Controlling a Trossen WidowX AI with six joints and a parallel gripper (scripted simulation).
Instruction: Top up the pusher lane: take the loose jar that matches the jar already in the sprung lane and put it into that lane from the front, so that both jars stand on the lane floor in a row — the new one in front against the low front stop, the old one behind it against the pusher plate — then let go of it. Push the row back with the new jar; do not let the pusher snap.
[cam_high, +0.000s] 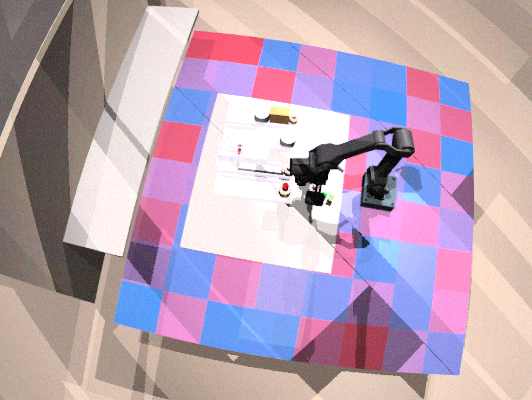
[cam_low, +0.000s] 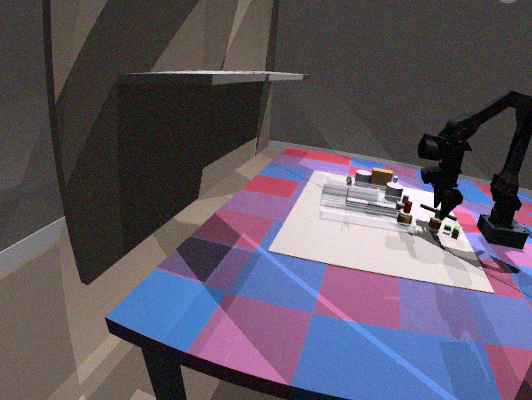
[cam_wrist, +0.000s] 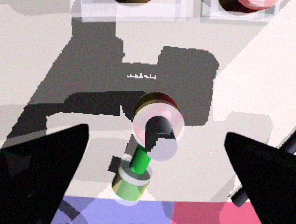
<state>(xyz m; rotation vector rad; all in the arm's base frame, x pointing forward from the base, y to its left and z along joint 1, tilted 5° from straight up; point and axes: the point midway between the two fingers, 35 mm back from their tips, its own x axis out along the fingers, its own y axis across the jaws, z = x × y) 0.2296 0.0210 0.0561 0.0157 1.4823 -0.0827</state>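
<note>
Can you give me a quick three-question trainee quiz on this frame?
1. True or false: the fingers are shut on the dark-capped jar.
2. In the wrist view, what sits closest to the dark-capped jar? A) green jar B) orange block C) grey cylinder
3. Fill in: the dark-capped jar stands on the ___ mat.

Key: 1 false, they stand wide open, one on each side of it; 2 A; 3 white.

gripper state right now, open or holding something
Gripper: open, holding nothing; it hangs over a loose jar.
</note>
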